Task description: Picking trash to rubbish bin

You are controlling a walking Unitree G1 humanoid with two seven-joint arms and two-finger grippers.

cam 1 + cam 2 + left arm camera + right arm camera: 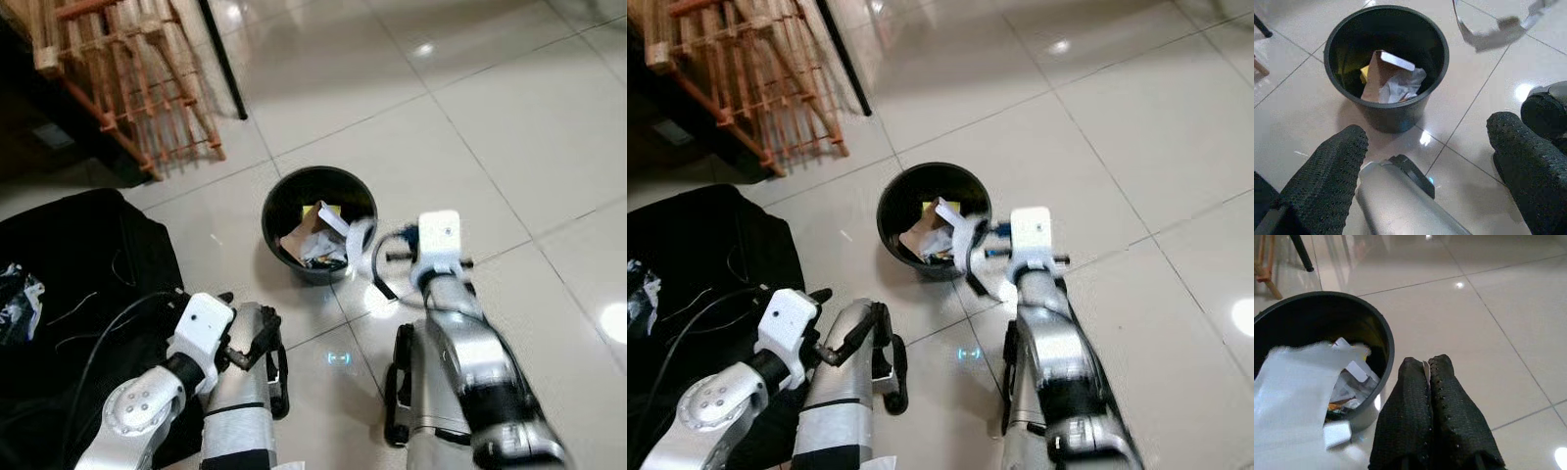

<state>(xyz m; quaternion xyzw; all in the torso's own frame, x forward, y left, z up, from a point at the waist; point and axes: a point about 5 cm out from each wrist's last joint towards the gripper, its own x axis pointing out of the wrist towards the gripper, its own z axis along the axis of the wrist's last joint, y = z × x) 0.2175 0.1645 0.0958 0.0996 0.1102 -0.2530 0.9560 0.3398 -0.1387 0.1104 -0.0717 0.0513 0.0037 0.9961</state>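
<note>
The right gripper [1427, 377] has its two black fingers pressed together on a thin white sheet of paper [1298, 391], blurred and cut off at the frame edge, hanging at the rim of the round black plastic bin [319, 186]. The left gripper [1425, 147] stands wide and empty near the bin. Inside lie crumpled white paper, brown card [1376, 78] and a yellow scrap [323, 210].

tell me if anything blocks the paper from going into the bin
Nothing visible does. The right gripper pinches the white paper beside the black bin's rim, and the open bin mouth holds only loose trash low inside.
</note>
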